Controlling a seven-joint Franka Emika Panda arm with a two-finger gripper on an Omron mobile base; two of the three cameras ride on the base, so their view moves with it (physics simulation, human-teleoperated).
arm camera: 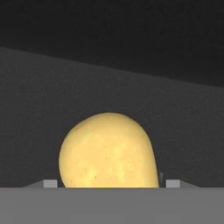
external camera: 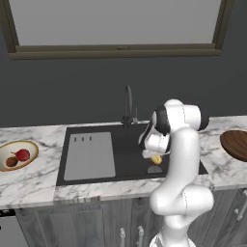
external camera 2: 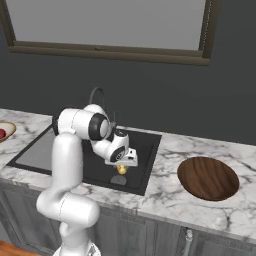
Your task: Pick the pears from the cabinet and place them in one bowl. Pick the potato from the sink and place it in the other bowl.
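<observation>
Hand view shows the end effector open around the small oval pale-yellow potato above the black rectangular sink; next it should grip it and carry it to the dark brown-rimmed bowl.

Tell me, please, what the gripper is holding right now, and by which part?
The gripper is holding nothing yet; it is open, with its fingers on either side of the potato, low in the sink.

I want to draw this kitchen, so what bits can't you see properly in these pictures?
- Tool: in both base views the white hand covers its tips.
- Potato: in the hand view the grey gripper body hides its underside.
- Tan bowl with the two pears: cut by the left edge.
- Dark bowl: cut by the right edge.
</observation>
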